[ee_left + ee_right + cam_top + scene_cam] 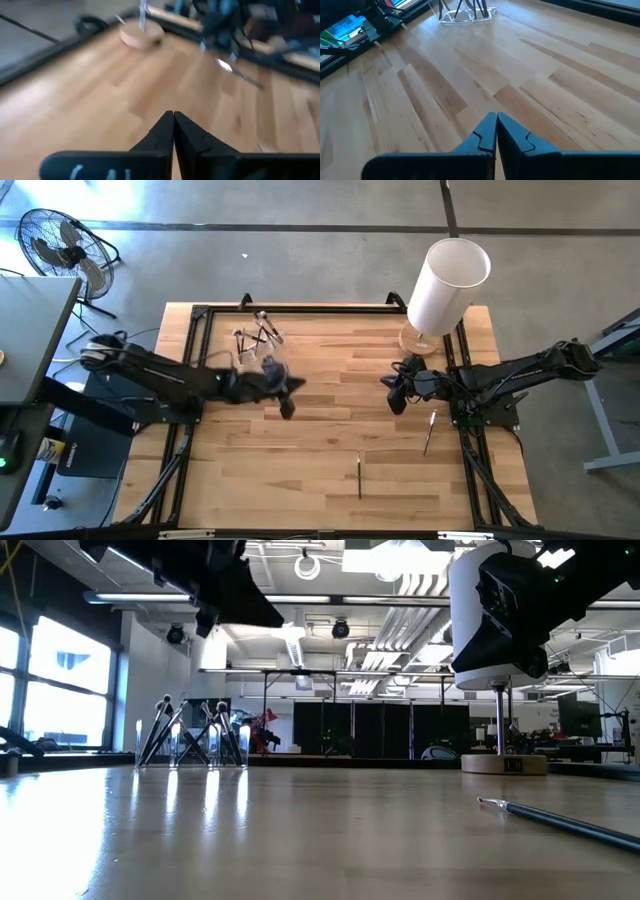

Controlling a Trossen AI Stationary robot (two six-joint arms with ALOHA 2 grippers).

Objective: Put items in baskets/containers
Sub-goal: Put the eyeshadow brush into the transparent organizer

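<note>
A clear plastic holder (258,335) stands at the table's far left with several dark makeup brushes leaning in it; it also shows in the low view (195,735) and the right wrist view (466,11). Two more brushes lie flat on the table: one near the right side (429,431), also in the low view (560,820), and one toward the near middle (360,475). My left gripper (290,394) is shut and empty above the table, just near of the holder. My right gripper (393,392) is shut and empty above the table's right part.
A tall white cylinder (447,285) on a round wooden base (421,340) stands at the far right corner. A black frame (300,308) edges the table. Bare wood lies between the two grippers.
</note>
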